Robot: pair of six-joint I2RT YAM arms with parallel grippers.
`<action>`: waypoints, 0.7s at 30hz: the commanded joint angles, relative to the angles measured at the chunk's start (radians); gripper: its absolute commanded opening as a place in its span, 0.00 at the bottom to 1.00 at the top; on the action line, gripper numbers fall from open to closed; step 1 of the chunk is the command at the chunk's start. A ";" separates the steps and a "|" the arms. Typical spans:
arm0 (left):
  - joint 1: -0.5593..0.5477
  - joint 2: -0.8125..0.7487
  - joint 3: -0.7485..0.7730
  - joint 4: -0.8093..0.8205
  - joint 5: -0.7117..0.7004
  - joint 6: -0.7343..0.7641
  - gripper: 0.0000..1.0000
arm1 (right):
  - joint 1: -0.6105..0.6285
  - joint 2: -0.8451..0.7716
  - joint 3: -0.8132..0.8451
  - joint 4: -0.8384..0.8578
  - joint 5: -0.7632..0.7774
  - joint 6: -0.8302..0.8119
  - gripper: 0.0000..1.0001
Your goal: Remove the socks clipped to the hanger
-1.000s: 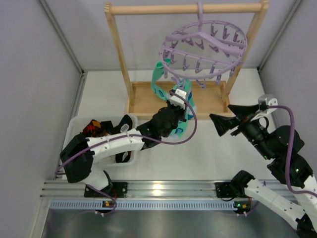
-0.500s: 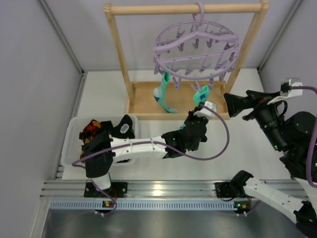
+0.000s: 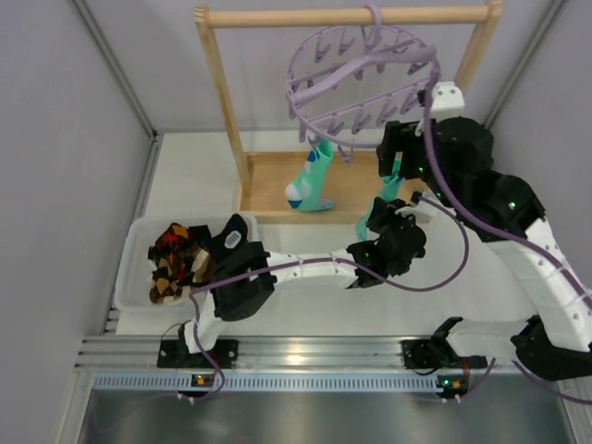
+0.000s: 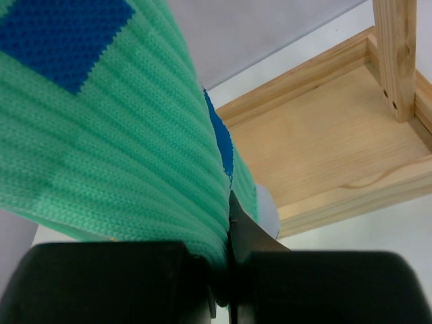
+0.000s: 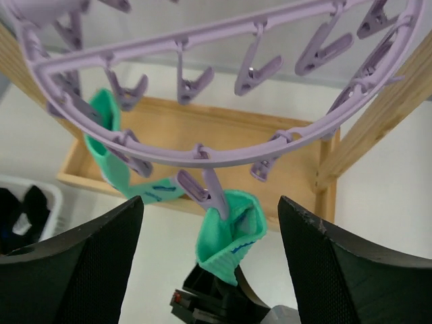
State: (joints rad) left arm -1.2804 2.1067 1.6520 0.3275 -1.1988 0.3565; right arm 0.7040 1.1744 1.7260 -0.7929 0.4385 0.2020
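The lavender hanger (image 3: 361, 79) hangs by its hook from the wooden rack's top bar. Two mint-green socks are clipped to it. One (image 3: 310, 180) dangles at the left and also shows in the right wrist view (image 5: 108, 148). My left gripper (image 3: 388, 220) is shut on the lower end of the other (image 3: 381, 199), which fills much of the left wrist view (image 4: 121, 155). My right gripper (image 3: 400, 153) is open, its fingers (image 5: 74, 263) on either side of the peg (image 5: 214, 196) that holds this sock (image 5: 233, 236).
The wooden rack (image 3: 222, 102) stands on a wooden base tray (image 3: 268, 190) at the back. A white bin (image 3: 139, 231) at the left holds brown-tan (image 3: 171, 273), black (image 3: 231, 239) and red-dark (image 3: 171, 239) socks. Grey walls close in both sides.
My left gripper has carried the sock's lower end to the right. My right arm has swung in from the right and up to the hanger. The hanger has tilted.
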 commanded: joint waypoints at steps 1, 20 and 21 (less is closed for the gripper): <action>-0.004 0.015 0.065 0.018 -0.033 0.064 0.00 | 0.008 0.053 0.058 -0.124 0.083 -0.055 0.77; -0.002 0.015 0.083 0.016 -0.012 0.067 0.00 | 0.141 0.195 0.058 -0.066 0.309 -0.225 0.70; -0.002 0.015 0.083 0.016 -0.012 0.067 0.00 | 0.143 0.194 0.046 -0.056 0.307 -0.230 0.69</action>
State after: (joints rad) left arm -1.2785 2.1201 1.6966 0.3275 -1.2125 0.4160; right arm 0.8299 1.3827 1.7618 -0.8837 0.6895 0.0223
